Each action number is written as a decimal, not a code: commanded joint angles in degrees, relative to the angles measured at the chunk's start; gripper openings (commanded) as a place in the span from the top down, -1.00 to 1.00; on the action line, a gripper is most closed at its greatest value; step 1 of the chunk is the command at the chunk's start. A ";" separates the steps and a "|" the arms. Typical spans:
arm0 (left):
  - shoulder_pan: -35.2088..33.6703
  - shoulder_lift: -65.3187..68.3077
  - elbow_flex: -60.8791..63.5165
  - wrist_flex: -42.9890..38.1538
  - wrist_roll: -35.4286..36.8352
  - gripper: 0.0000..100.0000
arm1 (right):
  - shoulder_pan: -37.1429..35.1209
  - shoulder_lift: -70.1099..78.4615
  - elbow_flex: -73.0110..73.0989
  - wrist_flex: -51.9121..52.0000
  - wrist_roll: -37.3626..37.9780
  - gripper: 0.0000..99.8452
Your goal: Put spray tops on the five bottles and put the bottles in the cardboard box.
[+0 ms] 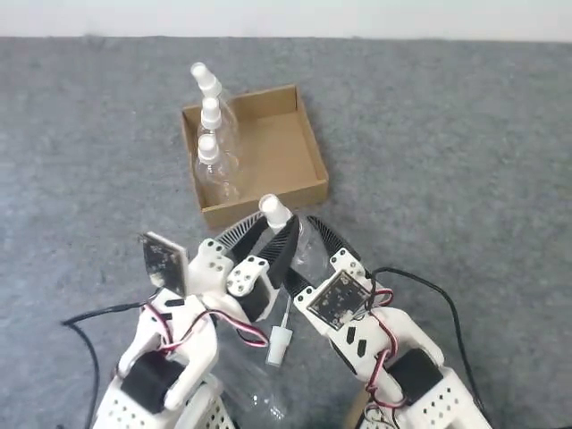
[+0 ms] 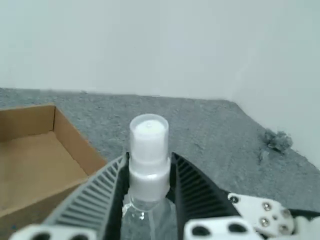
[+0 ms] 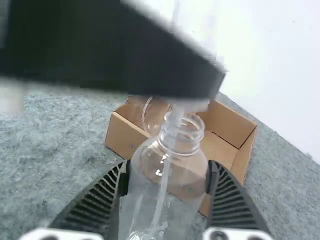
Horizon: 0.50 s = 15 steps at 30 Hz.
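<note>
Your bench (image 1: 465, 134) is covered in a grey, felt-like nap. On it the cardboard box (image 1: 277, 152) sits open, shallow and square, with plain brown walls. Three bottles (image 1: 214, 152) of clear plastic stand in a row along one inner wall, each with a white spray top on.

Just in front of the box, your right gripper (image 3: 166, 175) has its black ribbed fingers (image 3: 107, 192) closed on the rounded shoulders of a fourth bottle (image 3: 172, 172), which stands upright and transparent. Its threaded neck is open, with a thin dip tube (image 3: 165, 172) running down inside.

Your left gripper (image 2: 148, 172) is pinched narrow on that tube's spray top (image 2: 148, 150), a smooth white cylinder with a wider collar. It is held directly above the neck. In the right wrist view a dark blurred bar hides the top, so you cannot tell how far it is seated.

A loose spray top (image 1: 280, 344) lies on the bench between the arms, with its tube attached. Nearer the arm bases a clear shape (image 1: 264, 402) glints, too faint to make out.
</note>
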 commanded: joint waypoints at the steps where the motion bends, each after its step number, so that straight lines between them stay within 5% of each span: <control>1: 0.62 -1.05 1.54 -3.08 -2.64 0.97 | 1.45 -1.10 0.53 0.13 0.62 0.78; 15: 0.70 -1.05 5.85 -6.42 -8.44 0.97 | 1.80 -1.10 0.53 0.13 0.62 0.78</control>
